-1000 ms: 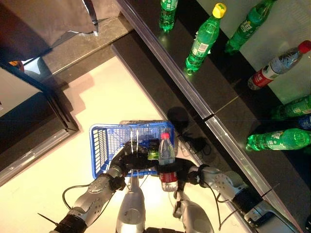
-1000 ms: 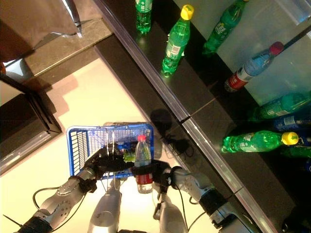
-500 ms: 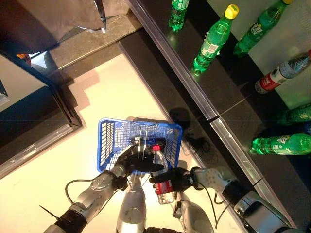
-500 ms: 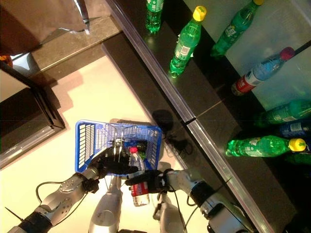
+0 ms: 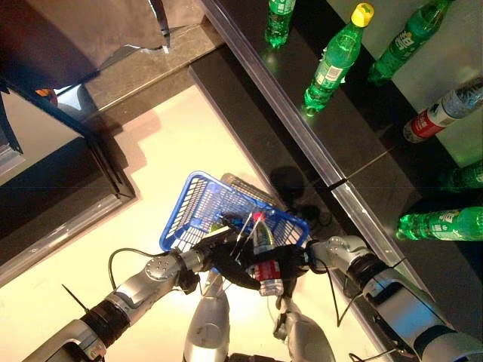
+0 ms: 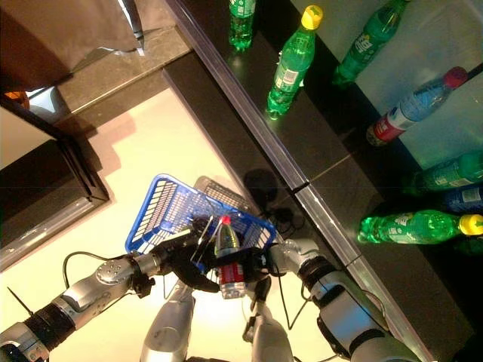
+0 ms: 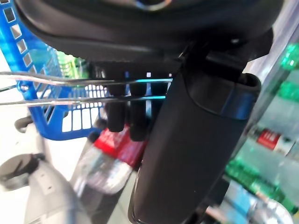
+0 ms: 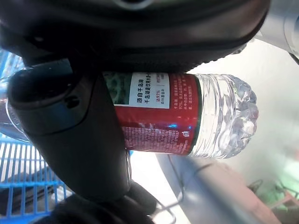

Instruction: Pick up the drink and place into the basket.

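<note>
My right hand (image 5: 293, 261) is shut on a clear drink bottle (image 5: 264, 255) with a red label and red cap, and holds it upright. The bottle stands at the near rim of the blue basket (image 5: 198, 202), close beside my left hand (image 5: 225, 264). I cannot tell whether the bottle is over the rim or just outside it. My left hand is shut on the thin wire handles (image 7: 70, 87) and holds the tilted basket off the floor. In the right wrist view my thumb (image 8: 88, 140) wraps the bottle's label (image 8: 159, 112). Something green (image 7: 70, 65) lies inside the basket.
A long black shelf with a metal front edge (image 5: 302, 143) runs along the right. Green bottles (image 5: 332, 60) and a red-labelled bottle (image 5: 441, 113) stand and lie on it. A dark cabinet (image 5: 53, 188) is at the left, with pale floor (image 5: 151, 158) between.
The bottle dipped low by the basket's near side. The left hand turned and tilted the basket toward the right. The camera shifted slightly.
</note>
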Controlling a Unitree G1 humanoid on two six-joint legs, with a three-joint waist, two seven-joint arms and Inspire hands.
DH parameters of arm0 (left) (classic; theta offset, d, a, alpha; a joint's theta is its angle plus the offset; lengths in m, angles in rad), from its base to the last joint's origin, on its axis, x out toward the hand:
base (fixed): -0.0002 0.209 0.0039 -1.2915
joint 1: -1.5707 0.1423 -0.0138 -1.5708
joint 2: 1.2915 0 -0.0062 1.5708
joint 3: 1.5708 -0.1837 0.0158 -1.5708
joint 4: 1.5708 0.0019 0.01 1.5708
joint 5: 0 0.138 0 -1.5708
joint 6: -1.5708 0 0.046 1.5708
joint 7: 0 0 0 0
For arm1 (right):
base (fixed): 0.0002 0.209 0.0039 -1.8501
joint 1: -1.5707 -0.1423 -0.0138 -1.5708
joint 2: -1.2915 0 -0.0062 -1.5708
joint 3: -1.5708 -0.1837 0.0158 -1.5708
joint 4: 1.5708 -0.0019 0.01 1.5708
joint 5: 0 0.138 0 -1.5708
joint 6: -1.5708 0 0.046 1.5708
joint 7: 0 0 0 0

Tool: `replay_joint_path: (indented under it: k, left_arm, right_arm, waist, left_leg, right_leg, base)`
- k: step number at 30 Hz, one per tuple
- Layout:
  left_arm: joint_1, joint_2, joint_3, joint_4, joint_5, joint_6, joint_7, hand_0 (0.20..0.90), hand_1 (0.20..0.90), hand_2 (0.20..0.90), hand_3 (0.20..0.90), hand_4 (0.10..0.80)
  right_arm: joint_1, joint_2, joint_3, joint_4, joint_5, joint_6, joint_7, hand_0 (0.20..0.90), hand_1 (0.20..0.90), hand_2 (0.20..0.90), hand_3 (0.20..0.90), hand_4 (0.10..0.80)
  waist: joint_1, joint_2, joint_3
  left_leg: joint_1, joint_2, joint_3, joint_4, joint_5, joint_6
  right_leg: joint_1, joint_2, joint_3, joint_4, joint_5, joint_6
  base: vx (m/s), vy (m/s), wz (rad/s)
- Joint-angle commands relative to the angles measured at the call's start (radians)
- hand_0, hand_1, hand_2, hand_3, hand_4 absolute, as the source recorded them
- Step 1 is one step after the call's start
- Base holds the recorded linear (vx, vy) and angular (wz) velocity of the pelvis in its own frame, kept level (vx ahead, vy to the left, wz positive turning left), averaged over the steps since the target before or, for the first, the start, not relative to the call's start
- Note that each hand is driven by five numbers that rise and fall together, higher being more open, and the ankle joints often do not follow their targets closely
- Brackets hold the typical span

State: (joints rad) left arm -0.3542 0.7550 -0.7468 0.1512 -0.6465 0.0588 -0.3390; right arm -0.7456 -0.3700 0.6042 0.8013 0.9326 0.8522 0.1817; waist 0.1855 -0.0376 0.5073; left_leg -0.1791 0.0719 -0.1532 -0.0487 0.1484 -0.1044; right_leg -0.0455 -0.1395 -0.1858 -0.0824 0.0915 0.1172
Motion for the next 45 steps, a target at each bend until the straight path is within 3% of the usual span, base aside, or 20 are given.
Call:
replay_joint_path:
  k: [1, 6, 10, 15, 26, 32, 36, 45]
  left_arm:
    - [-0.109, -0.110, -0.029, -0.318, -0.070, -0.189, -0.194, 0.300, 0.300, 0.300, 0.200, 0.100]
    - [-0.147, -0.113, -0.066, -0.322, -0.075, -0.179, -0.207, 0.300, 0.300, 0.300, 0.200, 0.100]
    - [-0.175, -0.133, -0.084, -0.319, -0.098, -0.173, -0.211, 0.300, 0.300, 0.300, 0.200, 0.100]
    - [-0.182, -0.203, -0.084, -0.311, -0.217, -0.134, -0.214, 0.300, 0.300, 0.300, 0.200, 0.100]
    - [-0.221, -0.381, -0.083, -0.311, -0.246, -0.071, -0.233, 0.300, 0.300, 0.300, 0.200, 0.100]
    - [-0.262, -0.443, -0.106, -0.278, -0.299, -0.052, -0.220, 0.300, 0.300, 0.300, 0.200, 0.100]
    - [-0.275, -0.465, -0.119, -0.275, -0.310, -0.066, -0.204, 0.300, 0.300, 0.300, 0.200, 0.100]
    - [-0.286, -0.488, -0.160, -0.273, -0.321, -0.125, -0.187, 0.300, 0.300, 0.300, 0.200, 0.100]
  right_arm:
    - [-0.057, -0.015, -0.001, 0.039, -0.041, 0.040, 0.148, 0.300, 0.300, 0.300, 0.200, 0.100]
    - [-0.140, -0.015, 0.024, 0.106, -0.136, 0.041, 0.169, 0.300, 0.300, 0.300, 0.200, 0.100]
    - [-0.200, -0.003, 0.056, 0.155, -0.299, -0.046, 0.138, 0.300, 0.300, 0.300, 0.200, 0.100]
    - [-0.254, 0.035, 0.131, 0.146, -0.568, -0.198, -0.027, 0.300, 0.300, 0.300, 0.200, 0.100]
    - [-0.355, 0.166, 0.164, 0.205, -0.888, -0.231, -0.371, 0.300, 0.300, 0.300, 0.200, 0.100]
    - [-0.394, 0.205, 0.137, 0.303, -0.939, -0.330, -0.579, 0.300, 0.300, 0.300, 0.200, 0.100]
    - [-0.402, 0.208, 0.147, 0.312, -1.061, -0.355, -0.620, 0.300, 0.300, 0.300, 0.200, 0.100]
    - [-0.353, 0.184, 0.295, 0.295, -1.507, -0.350, -0.503, 0.300, 0.300, 0.300, 0.200, 0.100]
  waist:
    - [-0.001, 0.019, -0.116]
    - [-0.001, 0.022, -0.105]
    - [0.000, 0.027, -0.097]
    - [-0.005, 0.044, -0.078]
    - [-0.003, 0.091, -0.040]
    - [-0.005, 0.108, -0.037]
    - [-0.009, 0.120, -0.034]
    - [-0.023, 0.131, -0.030]
  left_leg:
    - [-0.017, 0.004, 0.011, 0.037, -0.041, 0.067]
    - [-0.022, 0.005, 0.013, 0.038, -0.042, 0.067]
    - [-0.028, 0.002, 0.013, 0.040, -0.041, 0.068]
    - [-0.040, -0.008, 0.016, 0.048, -0.042, 0.071]
    - [-0.074, -0.037, 0.021, 0.065, -0.046, 0.081]
    - [-0.081, -0.044, 0.029, 0.064, -0.048, 0.086]
    - [-0.087, -0.047, 0.032, 0.060, -0.048, 0.089]
    - [-0.102, -0.056, 0.041, 0.052, -0.052, 0.100]
  right_leg:
    - [-0.077, -0.064, 0.023, 0.112, 0.020, -0.009]
    - [-0.087, -0.065, 0.026, 0.117, 0.021, -0.009]
    - [-0.097, -0.068, 0.029, 0.120, 0.022, -0.010]
    - [-0.115, -0.078, 0.035, 0.128, 0.025, -0.010]
    - [-0.158, -0.106, 0.032, 0.150, 0.029, -0.007]
    - [-0.166, -0.118, 0.022, 0.146, 0.037, -0.002]
    - [-0.177, -0.124, 0.020, 0.147, 0.042, 0.001]
    - [-0.207, -0.135, 0.019, 0.146, 0.050, 0.011]
  base:
    - [0.000, 0.000, 0.00]
    - [0.000, 0.008, 0.00]
    - [0.001, 0.030, -0.01]
    - [-0.004, 0.064, -0.01]
    - [-0.019, 0.067, 0.02]
    - [-0.005, 0.040, 0.03]
    - [-0.021, 0.058, 0.04]
    - [-0.021, 0.042, 0.00]
